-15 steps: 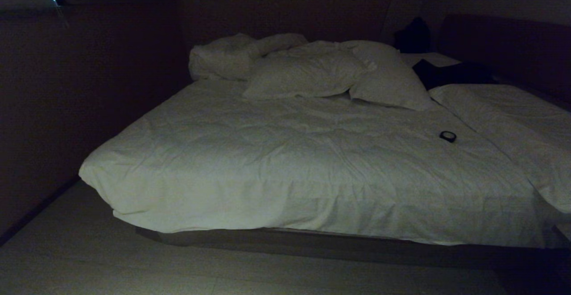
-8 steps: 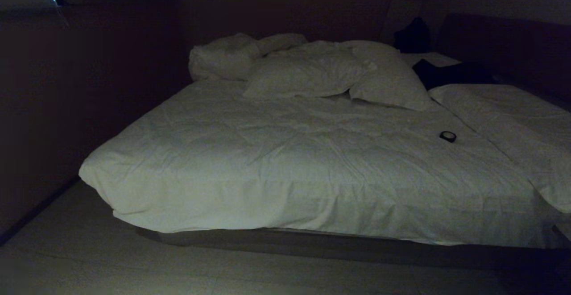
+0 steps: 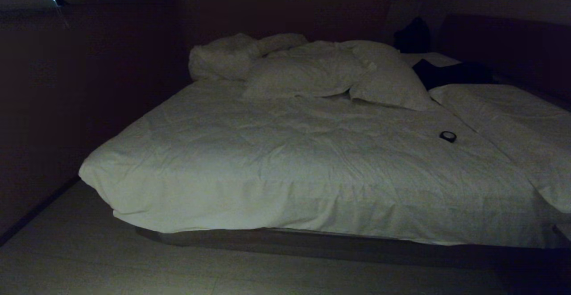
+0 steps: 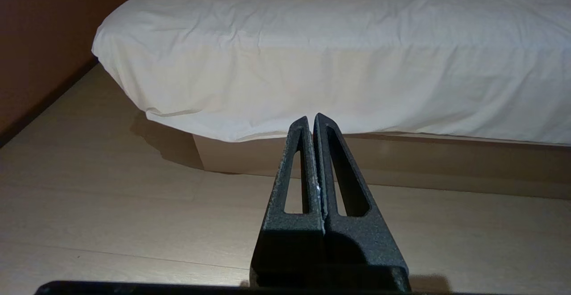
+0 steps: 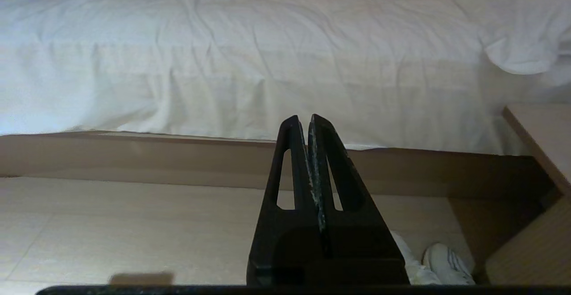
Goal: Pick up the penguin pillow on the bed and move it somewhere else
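Nothing has shifted on the bed (image 3: 312,161); both grippers, left (image 4: 311,118) and right (image 5: 302,120), stay clenched empty, with no penguin pillow visible.

- A small dark ring-shaped thing (image 3: 447,136) sat on the white cover, off toward the right (couldn't tell what it actually was).
- Something dark (image 3: 450,74) lay crumpled near the far right corner, beside the white pillows (image 3: 339,74).
- A white shoe (image 5: 448,263) was on the pale wood floor (image 4: 111,205), tucked next to a light wooden piece of furniture (image 5: 542,130).
- A dark wall (image 3: 67,85) ran along the left.
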Robot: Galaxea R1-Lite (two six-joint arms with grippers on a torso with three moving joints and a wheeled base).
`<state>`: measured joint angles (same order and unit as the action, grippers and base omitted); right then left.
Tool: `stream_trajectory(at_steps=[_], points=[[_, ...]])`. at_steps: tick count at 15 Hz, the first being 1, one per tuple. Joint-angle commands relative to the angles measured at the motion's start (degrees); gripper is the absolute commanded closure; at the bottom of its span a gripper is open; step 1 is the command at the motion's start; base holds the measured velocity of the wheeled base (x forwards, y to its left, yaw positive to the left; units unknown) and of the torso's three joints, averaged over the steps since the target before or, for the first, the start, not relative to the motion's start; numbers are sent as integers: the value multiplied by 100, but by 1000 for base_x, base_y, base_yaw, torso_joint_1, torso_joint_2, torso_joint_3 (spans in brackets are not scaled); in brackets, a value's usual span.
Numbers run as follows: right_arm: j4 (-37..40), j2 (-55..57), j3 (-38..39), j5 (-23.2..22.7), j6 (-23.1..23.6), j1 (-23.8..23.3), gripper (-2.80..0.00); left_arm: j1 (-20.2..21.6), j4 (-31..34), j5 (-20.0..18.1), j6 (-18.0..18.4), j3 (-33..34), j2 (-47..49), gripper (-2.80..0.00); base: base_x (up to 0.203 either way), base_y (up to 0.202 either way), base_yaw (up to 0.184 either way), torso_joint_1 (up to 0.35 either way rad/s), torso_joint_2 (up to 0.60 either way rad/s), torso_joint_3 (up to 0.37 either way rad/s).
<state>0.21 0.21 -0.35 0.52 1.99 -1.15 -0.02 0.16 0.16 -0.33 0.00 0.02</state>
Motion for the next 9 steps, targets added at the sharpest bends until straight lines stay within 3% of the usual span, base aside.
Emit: stream_trajectory(at_steps=[1, 9], points=[[-3, -3, 27, -8, -6, 0, 0, 1, 2, 2, -2, 9, -2, 0, 0, 0, 0, 0, 0, 0], [-3, -3, 35, -8, 20, 0, 0, 2, 2, 2, -2, 9, -2, 0, 0, 0, 0, 0, 0, 0]])
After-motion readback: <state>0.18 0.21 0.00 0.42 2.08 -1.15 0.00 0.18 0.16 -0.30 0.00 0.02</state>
